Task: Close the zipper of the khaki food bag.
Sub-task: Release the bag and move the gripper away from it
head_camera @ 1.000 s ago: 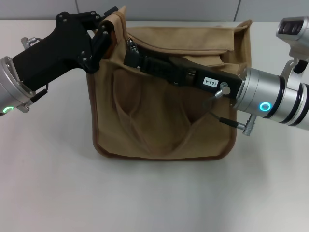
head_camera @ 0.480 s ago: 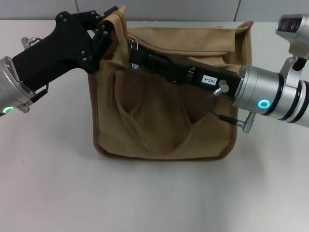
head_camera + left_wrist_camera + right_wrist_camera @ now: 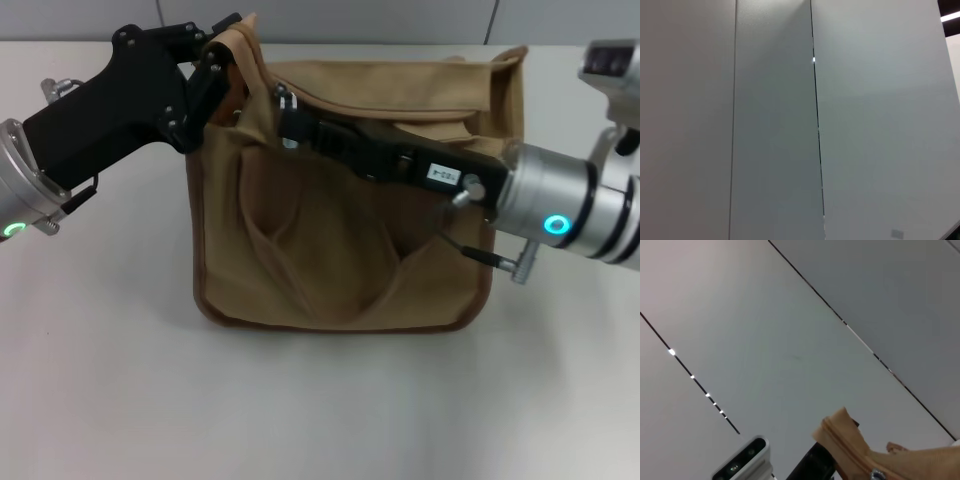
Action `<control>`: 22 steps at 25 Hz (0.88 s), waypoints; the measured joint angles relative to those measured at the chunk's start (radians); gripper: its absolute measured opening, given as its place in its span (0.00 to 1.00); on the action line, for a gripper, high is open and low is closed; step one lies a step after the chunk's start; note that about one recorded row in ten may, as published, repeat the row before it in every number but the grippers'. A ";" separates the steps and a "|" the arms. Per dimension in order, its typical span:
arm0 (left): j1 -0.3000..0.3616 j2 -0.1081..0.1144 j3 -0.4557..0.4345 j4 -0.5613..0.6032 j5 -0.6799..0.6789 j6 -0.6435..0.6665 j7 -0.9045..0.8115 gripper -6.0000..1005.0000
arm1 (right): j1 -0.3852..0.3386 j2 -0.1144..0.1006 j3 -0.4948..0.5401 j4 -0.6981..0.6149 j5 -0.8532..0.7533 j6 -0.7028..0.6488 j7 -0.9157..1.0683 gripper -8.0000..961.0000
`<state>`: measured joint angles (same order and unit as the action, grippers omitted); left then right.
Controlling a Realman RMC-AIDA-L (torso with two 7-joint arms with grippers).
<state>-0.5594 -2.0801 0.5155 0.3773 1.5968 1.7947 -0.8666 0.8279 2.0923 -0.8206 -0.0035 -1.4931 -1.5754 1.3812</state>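
Observation:
The khaki food bag (image 3: 330,250) stands on the white table, its top open along the zipper (image 3: 400,108). My left gripper (image 3: 215,62) is shut on the bag's top left corner and holds it up. My right gripper (image 3: 288,112) reaches across the bag's front from the right and is shut on the small silver slider and pull tab (image 3: 284,97), near the zipper's left end. In the right wrist view the bag's pinched corner (image 3: 847,440) and the silver slider (image 3: 875,474) show at the edge, with part of the black left gripper (image 3: 812,465). The left wrist view shows only wall panels.
The white table (image 3: 320,400) lies bare in front of the bag and to both sides. A grey panelled wall (image 3: 400,20) runs behind the table's far edge. A white camera housing (image 3: 740,462) shows in the right wrist view.
My right gripper has moved a little to the right along the bag's top, and has closed on the silver slider. The left gripper still holds the corner in place.

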 joint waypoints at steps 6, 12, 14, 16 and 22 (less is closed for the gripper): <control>0.016 0.003 -0.002 0.000 -0.021 0.000 0.000 0.03 | -0.061 -0.001 0.000 -0.041 -0.001 -0.046 0.006 0.01; 0.038 0.008 -0.002 0.009 -0.045 -0.011 0.000 0.03 | -0.155 -0.006 0.000 -0.137 -0.001 -0.074 0.078 0.01; 0.040 0.008 -0.002 0.009 -0.047 -0.013 0.000 0.03 | -0.172 -0.007 0.000 -0.155 -0.001 -0.077 0.090 0.01; 0.043 0.009 -0.002 0.009 -0.049 -0.016 0.000 0.03 | -0.210 -0.009 0.000 -0.192 -0.001 -0.081 0.114 0.01; 0.045 0.009 -0.002 0.009 -0.049 -0.028 0.000 0.03 | -0.329 -0.015 0.010 -0.286 -0.001 -0.085 0.153 0.01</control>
<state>-0.5148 -2.0709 0.5138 0.3867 1.5475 1.7668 -0.8666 0.4990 2.0770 -0.8107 -0.2897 -1.4936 -1.6605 1.5343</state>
